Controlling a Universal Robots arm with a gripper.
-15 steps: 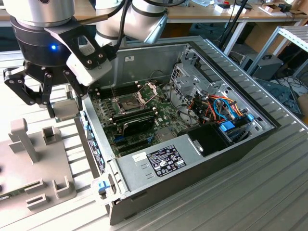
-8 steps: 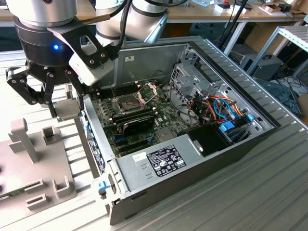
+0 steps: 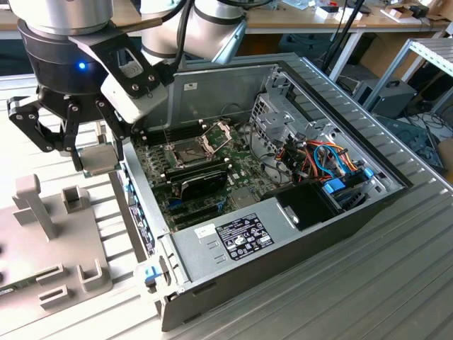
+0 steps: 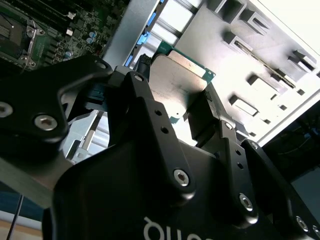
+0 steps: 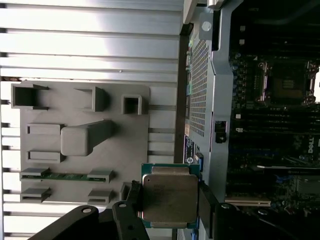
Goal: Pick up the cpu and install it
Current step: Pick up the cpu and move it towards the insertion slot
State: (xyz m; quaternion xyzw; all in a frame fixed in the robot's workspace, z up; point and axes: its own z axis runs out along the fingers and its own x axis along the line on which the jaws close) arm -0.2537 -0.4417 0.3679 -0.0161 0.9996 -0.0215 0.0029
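In the exterior view the cpu (image 3: 99, 156) is held clamped in the claw (image 3: 98, 164) outside the case (image 3: 212, 244), the open socket (image 3: 190, 151) lying toward that view's right. In both wrist views it is seen gripped by opposite edges, the socket well apart beyond the case wall

A: Fixture plate (image 3: 42, 255)?
B: Exterior view's left, beside the open case (image 3: 283, 234). Both on the table (image 3: 354, 297).
A: Inside the case?
B: Motherboard (image 3: 159, 170) flat on its floor; socket (image 3: 190, 150) on it, long card (image 3: 205, 183) just in front.
A: The cpu (image 3: 99, 157)?
B: Clamped in the gripper (image 3: 93, 161), above the plate's edge, just beside the case wall.
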